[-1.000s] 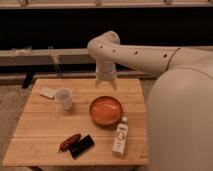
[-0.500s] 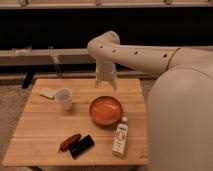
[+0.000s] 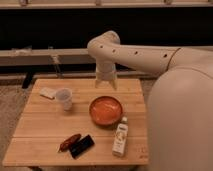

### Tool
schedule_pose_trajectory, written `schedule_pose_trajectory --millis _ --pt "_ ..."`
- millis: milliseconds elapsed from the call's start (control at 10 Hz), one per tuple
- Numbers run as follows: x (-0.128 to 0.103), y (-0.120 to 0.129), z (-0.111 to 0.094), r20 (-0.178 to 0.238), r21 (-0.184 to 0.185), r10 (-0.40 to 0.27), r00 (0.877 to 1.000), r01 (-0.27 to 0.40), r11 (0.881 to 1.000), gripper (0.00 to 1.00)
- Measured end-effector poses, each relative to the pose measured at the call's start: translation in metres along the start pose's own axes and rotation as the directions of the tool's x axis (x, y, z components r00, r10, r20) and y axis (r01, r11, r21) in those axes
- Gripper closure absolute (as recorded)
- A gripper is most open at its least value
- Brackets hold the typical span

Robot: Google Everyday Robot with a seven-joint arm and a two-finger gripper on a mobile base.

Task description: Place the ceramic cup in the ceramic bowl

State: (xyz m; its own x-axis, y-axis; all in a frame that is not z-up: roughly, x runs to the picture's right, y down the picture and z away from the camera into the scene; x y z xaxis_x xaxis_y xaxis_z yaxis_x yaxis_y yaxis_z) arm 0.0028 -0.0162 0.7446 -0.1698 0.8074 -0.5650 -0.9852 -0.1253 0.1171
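Note:
The ceramic cup [image 3: 64,98] is small, whitish-grey and tapered. It stands upright on the wooden table [image 3: 45,130], left of centre. The ceramic bowl [image 3: 106,110] is wide and shallow, glossy orange-red inside, and sits near the table's middle, right of the cup. My gripper [image 3: 106,86] hangs from the white arm above the table's far edge, just behind the bowl and to the right of the cup. It touches neither and holds nothing that I can see.
A tall white bottle [image 3: 120,137] stands near the front right edge. A dark packet [image 3: 81,146] and a reddish-brown item [image 3: 69,142] lie at the front. A small white object [image 3: 48,93] lies at the far left. My large white body [image 3: 180,120] fills the right side.

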Motion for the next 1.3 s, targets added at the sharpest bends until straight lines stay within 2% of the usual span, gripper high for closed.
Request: schedule_pose_trajectory --millis 300,600,800,1200,1300 --pt "-0.001 0.001 -0.001 0.001 -0.001 -0.002 1.0 0.002 1.0 0.35" --pt "-0.007 0.018 -0.004 0.008 -0.001 -0.038 0.999 0.038 0.999 0.35" --pt "-0.009 0.016 -0.004 0.01 0.002 -0.039 0.999 0.039 0.999 0.35" --pt "-0.015 0.046 -0.008 0.016 -0.001 -0.087 0.996 0.087 0.996 0.35" --pt "-0.016 0.046 -0.008 0.017 0.001 -0.093 0.995 0.093 0.996 0.35"
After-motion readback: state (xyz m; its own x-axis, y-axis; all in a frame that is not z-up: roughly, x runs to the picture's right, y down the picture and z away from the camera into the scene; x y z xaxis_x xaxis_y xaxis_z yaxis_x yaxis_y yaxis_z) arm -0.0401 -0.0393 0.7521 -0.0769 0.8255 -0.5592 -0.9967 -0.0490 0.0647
